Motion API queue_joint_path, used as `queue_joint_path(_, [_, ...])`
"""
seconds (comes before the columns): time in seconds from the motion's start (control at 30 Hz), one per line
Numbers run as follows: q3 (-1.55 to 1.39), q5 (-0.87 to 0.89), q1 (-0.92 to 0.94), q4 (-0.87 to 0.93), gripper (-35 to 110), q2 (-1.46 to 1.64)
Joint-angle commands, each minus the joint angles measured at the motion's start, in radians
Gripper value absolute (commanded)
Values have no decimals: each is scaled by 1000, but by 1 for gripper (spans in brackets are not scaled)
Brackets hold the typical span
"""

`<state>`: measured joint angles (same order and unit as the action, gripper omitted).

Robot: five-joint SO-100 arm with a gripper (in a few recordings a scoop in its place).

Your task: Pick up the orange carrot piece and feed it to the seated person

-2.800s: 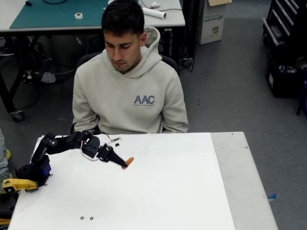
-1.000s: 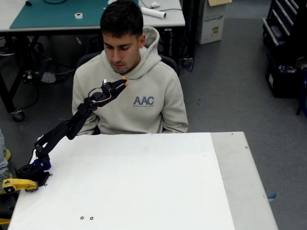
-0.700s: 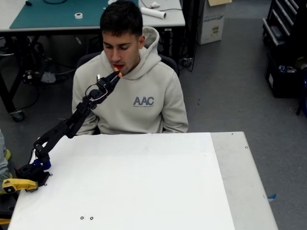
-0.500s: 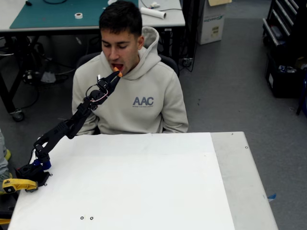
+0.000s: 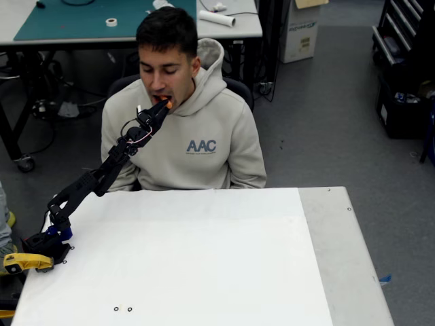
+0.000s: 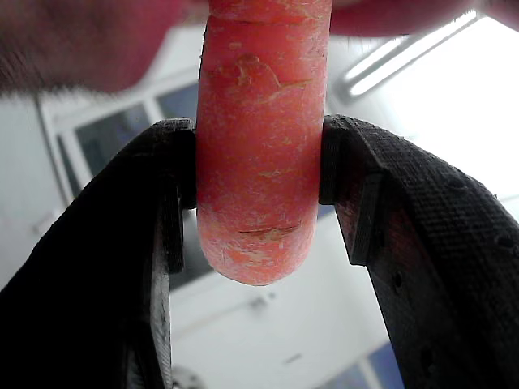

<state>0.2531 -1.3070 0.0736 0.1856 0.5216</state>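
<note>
Pincer around orange carrot piece

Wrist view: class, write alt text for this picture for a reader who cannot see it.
An orange carrot piece stands upright, clamped between the two black fingers of the gripper, one pressing each side. Its top end meets a blurred pinkish shape at the upper edge of the picture. Behind is a bright, out-of-focus room.

1 seated person, 1 orange carrot piece, 1 claw, 1 white table, 1 yellow clamp
</note>
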Motion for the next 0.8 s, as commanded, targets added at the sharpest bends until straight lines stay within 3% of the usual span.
queue_joint_path(0.0, [74, -15, 11, -12, -2, 41])
queue_joint_path(0.77, [74, -17, 29, -12, 0, 40])
